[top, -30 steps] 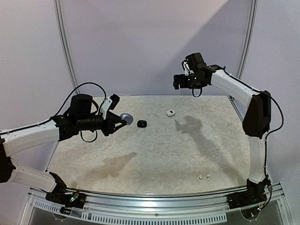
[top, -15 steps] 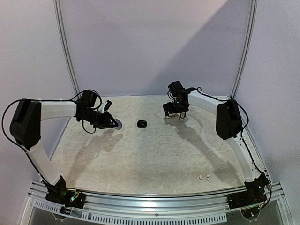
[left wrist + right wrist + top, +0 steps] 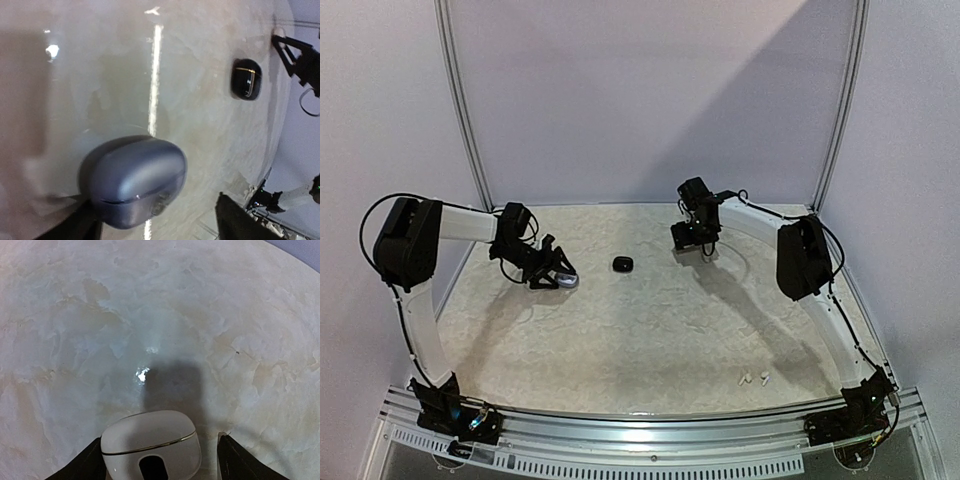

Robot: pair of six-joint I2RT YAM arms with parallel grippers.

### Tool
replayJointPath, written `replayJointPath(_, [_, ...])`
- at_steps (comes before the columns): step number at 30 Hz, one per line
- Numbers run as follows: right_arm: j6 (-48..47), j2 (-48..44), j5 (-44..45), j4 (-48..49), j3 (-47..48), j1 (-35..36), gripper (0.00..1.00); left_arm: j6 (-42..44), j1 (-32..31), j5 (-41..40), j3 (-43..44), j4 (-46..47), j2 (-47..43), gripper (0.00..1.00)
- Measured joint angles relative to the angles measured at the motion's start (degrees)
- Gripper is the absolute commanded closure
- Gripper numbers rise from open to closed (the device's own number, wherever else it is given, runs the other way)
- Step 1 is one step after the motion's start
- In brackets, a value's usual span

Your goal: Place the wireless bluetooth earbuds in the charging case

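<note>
Left gripper [image 3: 558, 277] — jaws spread wide — straddles the closed grey-blue case [image 3: 132, 177]; right gripper [image 3: 692, 246], equally wide, straddles the closed white case [image 3: 150, 440].

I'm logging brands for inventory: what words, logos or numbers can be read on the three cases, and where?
No readable text, brand or number shows in any view.
blue-grey case: plain, only a seam line.
black case: a gold seam line, no lettering.
white case: a dark oval mark on its front, no letters visible in it.
</note>
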Motion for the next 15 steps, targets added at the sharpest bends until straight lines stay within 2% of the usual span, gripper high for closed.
replayJointPath(5, [-0.7,0.46,-0.2,-0.57,1.03,0.02,0.51,-1.33,0.04,-2.19,1.16,-1.57,-0.61,0.01])
replayJointPath(10, [-1.68,0.59,-0.66,-0.81,1.31,0.0,0.65,-0.94,0.07,-5.84,2.82,-4.85,-0.63,0.01])
replayJointPath(15, [-2.12,-0.2,-2.71,2.16,-1.01,0.0,0.77,0.92,0.11,-7.69,5.31,-10.03,-0.79,0.06])
